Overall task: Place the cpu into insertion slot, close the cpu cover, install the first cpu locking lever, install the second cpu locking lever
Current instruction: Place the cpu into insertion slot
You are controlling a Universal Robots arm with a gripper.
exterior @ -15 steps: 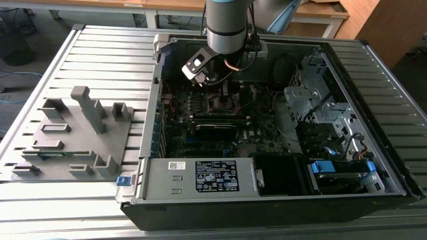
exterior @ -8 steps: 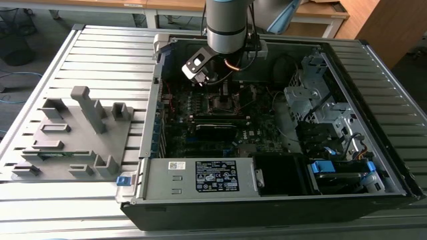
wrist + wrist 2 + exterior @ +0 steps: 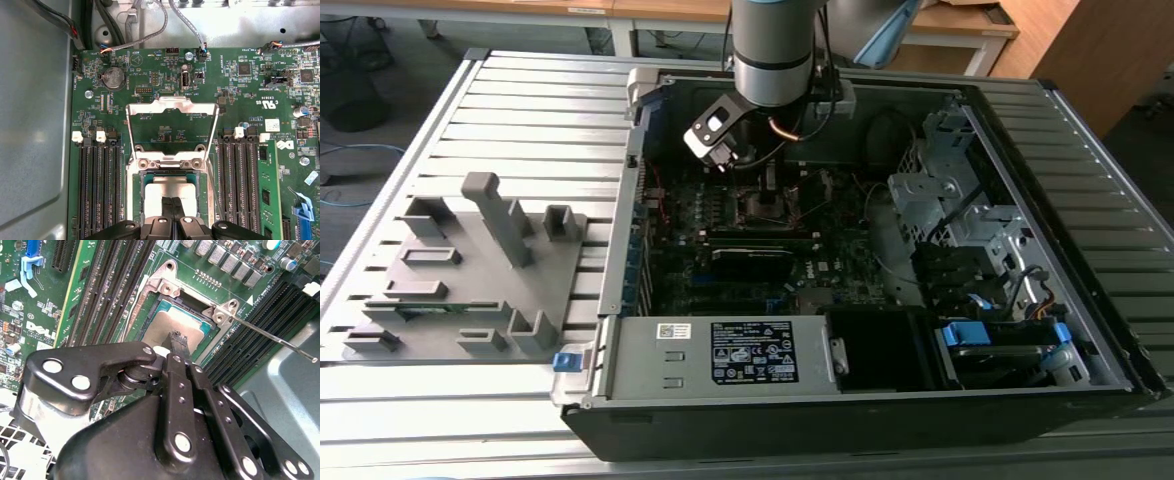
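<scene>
cpu (image 3: 172, 186) | flat sq, dull grey, in socket (image 3: 136, 195) | cover (image 3: 172, 104) up

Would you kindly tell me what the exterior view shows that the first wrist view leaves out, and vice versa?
Exterior view: the grey plastic fixture tray and the metal power supply box. First wrist view: the silvery square cpu cover standing open, a round coin battery, the flat grey cpu lying in the metal-rimmed insertion slot. Both: the green motherboard and the black gripper, fingers together, at that slot.
</scene>
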